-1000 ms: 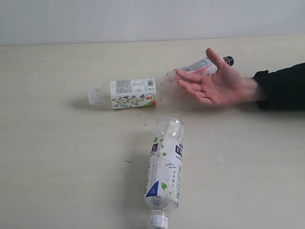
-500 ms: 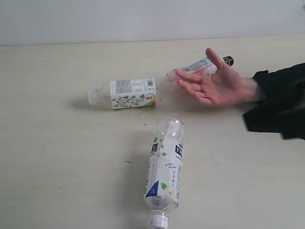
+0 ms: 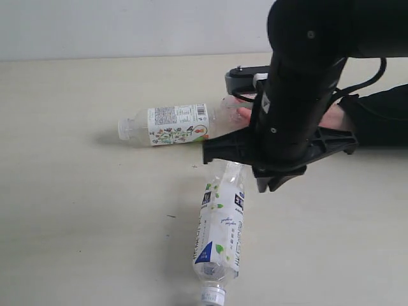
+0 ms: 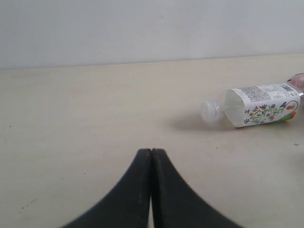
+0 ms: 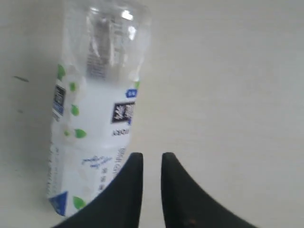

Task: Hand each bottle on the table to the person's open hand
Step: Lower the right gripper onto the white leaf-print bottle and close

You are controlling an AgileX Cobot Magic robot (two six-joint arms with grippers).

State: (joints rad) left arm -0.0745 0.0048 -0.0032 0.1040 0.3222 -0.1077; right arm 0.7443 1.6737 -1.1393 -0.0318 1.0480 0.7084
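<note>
On the table [image 3: 76, 210] three bottles show, one only in part. The floral-orange one [image 3: 172, 124] lies on its side, white cap to the left; the left wrist view also has it [image 4: 259, 104]. The green-leaf one [image 3: 221, 229] lies lengthwise near the front edge. My right gripper [image 3: 271, 182] hovers over that bottle's clear base end, jaws slightly open and empty [image 5: 152, 159], the bottle [image 5: 95, 118] just beside one finger. The person's open hand [image 3: 243, 115] is mostly hidden behind my right arm; only fingertips and the black sleeve [image 3: 382, 115] show. My left gripper [image 4: 151, 152] is shut and empty. The pinkish black-capped bottle is mostly hidden.
A pale wall [image 3: 127, 25] runs behind the table's far edge. My bulky black right arm [image 3: 306, 76] fills the upper right of the exterior view. Bare table surface [image 4: 71, 118] lies ahead of the left gripper.
My right arm has swung in from the right and now hangs over the green-leaf bottle's base, covering the hand and the black-capped bottle. The bottles have not moved.
</note>
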